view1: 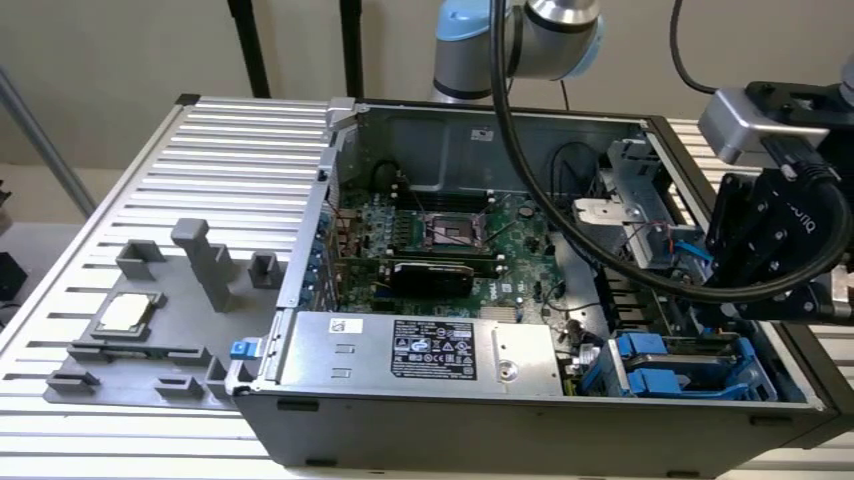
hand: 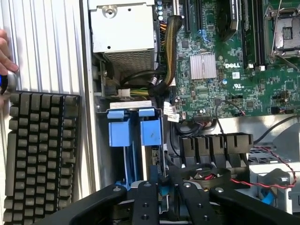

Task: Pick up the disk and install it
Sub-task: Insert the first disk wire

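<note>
Right now, your gripper (hand: 164,197) at the case's (view1: 534,420) four o'clock, over blue disk carriers (hand: 136,133), grip state unclear.

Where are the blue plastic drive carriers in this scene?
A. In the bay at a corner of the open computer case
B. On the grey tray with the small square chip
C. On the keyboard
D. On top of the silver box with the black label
A: the blue carriers sit in the bay at the open case's corner, beside the silver box, below the gripper.

Lab bench — opened computer case (view1: 441,400)
</note>
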`<action>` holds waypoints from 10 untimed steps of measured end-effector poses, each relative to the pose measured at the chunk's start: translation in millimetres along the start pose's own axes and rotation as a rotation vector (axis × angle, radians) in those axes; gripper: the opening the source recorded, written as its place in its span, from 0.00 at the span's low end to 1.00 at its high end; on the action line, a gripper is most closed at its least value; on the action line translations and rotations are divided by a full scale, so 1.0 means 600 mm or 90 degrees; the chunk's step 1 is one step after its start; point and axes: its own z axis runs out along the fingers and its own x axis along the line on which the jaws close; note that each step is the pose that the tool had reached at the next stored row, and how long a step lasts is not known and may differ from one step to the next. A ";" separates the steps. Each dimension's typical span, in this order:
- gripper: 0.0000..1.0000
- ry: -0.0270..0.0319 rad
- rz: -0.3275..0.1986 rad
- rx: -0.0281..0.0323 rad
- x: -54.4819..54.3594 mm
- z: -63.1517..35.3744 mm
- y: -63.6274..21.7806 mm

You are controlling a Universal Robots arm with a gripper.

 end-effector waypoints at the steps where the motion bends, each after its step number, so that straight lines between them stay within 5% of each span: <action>1: 0.00 0.0001 0.000 0.0000 0.000 0.000 0.000; 5: 0.00 -0.0003 0.000 0.0005 0.001 0.001 0.005; 10: 0.00 -0.0010 0.000 0.0098 0.003 0.004 0.028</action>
